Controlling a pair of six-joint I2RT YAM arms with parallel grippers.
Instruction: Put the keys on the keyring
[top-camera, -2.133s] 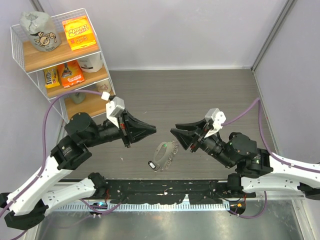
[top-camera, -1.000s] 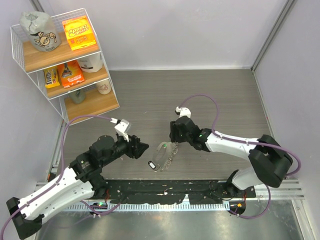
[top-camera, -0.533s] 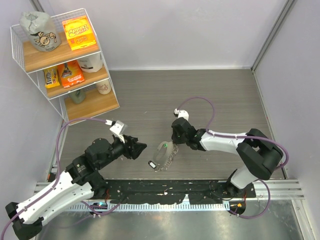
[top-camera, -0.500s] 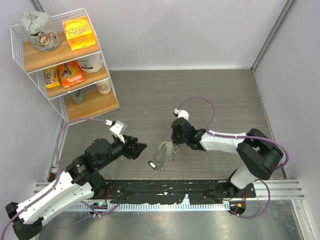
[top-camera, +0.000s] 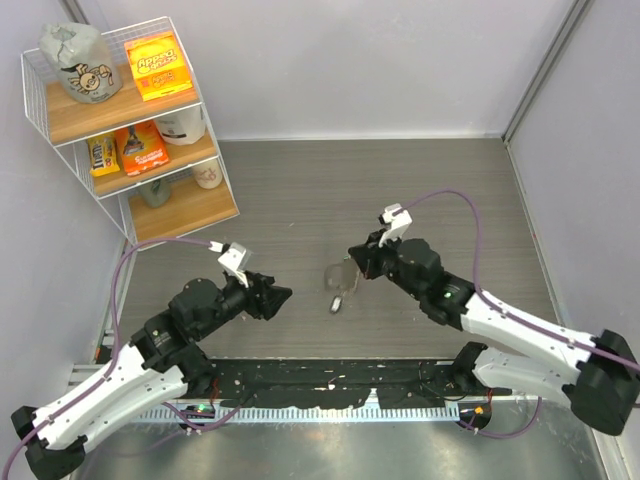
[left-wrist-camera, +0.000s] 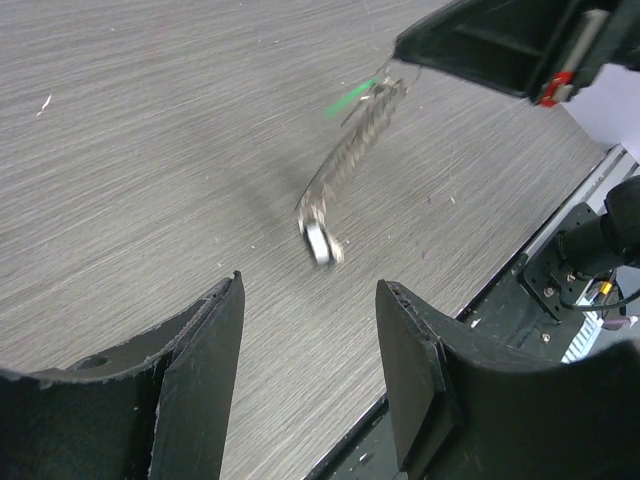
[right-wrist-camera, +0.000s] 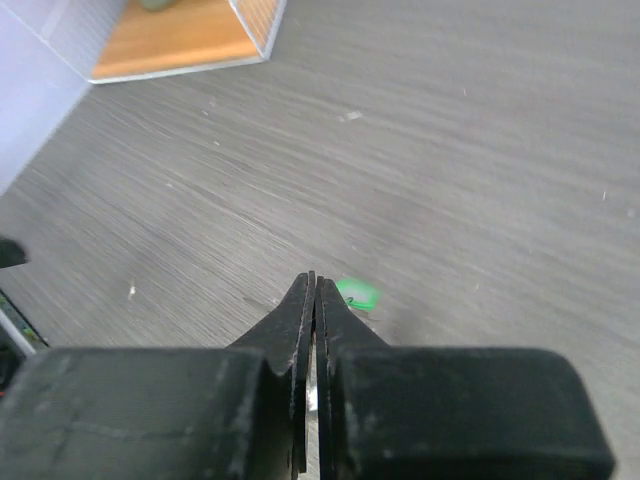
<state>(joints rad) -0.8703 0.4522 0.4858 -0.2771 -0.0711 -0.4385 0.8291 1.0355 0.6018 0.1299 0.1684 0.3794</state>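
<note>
My right gripper (top-camera: 352, 260) is shut on the top of the keyring (top-camera: 339, 280), a thin silvery chain loop that hangs off the table, blurred as it swings. Its small black-and-white piece (left-wrist-camera: 321, 243) dangles at the bottom. One of the keys, with a bright green head (left-wrist-camera: 350, 97), sits on the loop just below the right fingertips (right-wrist-camera: 314, 287) and shows again as a green blur (right-wrist-camera: 357, 295). My left gripper (top-camera: 287, 292) stands open to the left of the loop with nothing between its fingers (left-wrist-camera: 205, 350). No other keys are visible.
A white wire shelf (top-camera: 130, 130) with snack packs and bottles stands at the back left. A black rail (top-camera: 330, 385) runs along the table's near edge. Purple cables loop off both arms.
My right gripper has shut on the keyring and lifted it off the table. The left arm has come down and opened its gripper.
</note>
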